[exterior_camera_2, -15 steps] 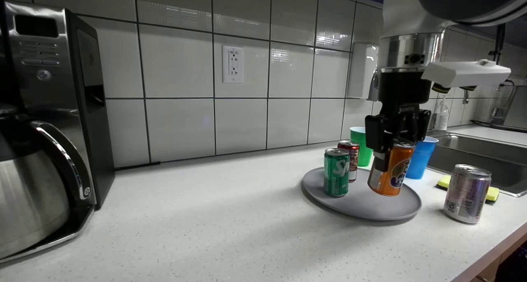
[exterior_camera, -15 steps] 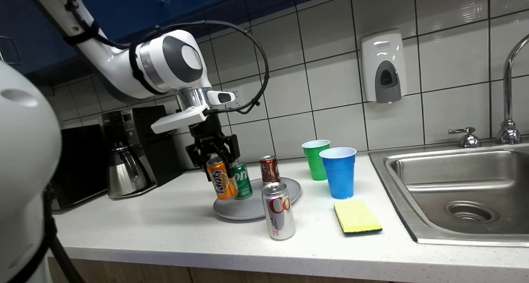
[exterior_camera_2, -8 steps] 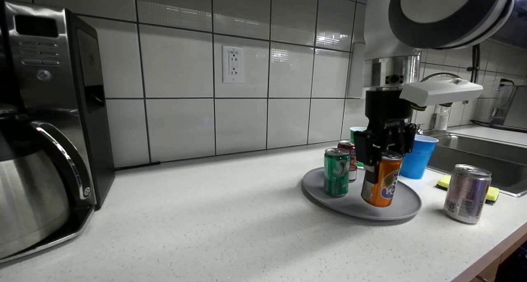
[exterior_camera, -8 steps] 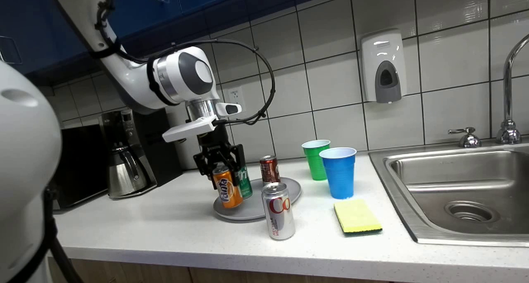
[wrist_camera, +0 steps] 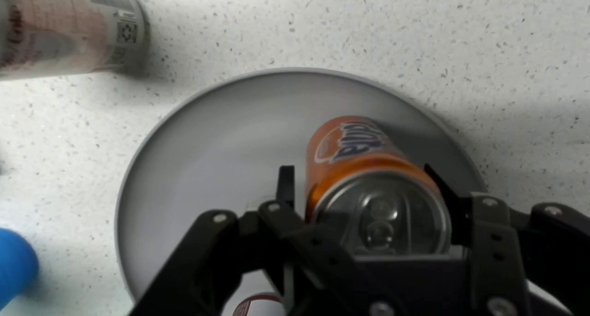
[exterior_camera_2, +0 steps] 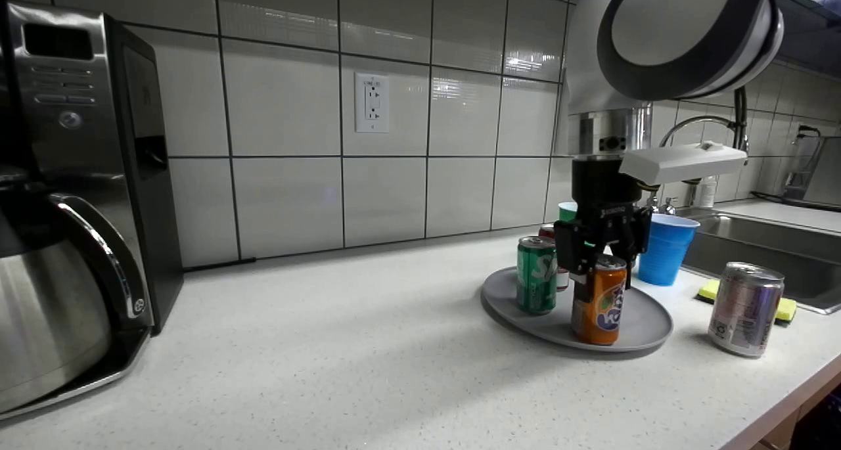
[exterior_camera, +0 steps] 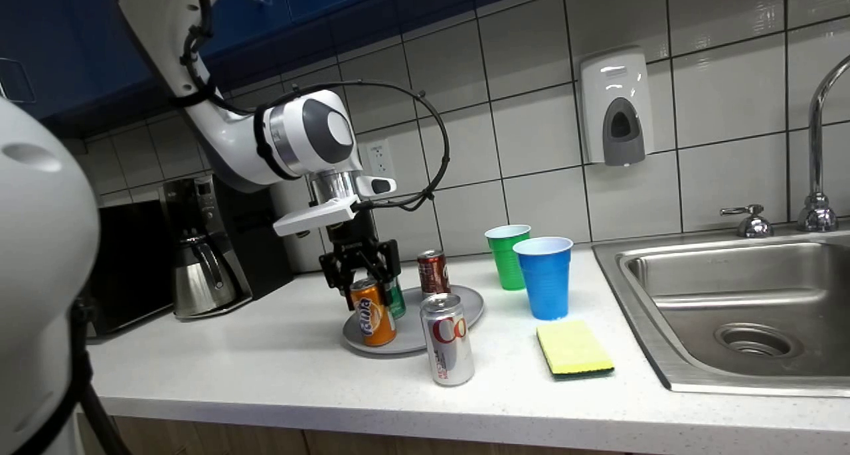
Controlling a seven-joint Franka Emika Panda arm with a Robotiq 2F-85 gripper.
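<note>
Wrist view, centre-right: fingers (wrist_camera: 286, 184) parted loosely round orange can (wrist_camera: 368, 168) on plate (wrist_camera: 207, 159); seemingly release step, nothing gripped; next needs straight lift.

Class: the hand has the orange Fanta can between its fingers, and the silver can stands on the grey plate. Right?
No: the silver can stands on the white counter, off the grey plate, as the wrist view shows. The hand does have the Fanta can between its fingers.

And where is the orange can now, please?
In an exterior view, the orange can stands on the gray plate, right of the green can, with the gripper around it.
</note>
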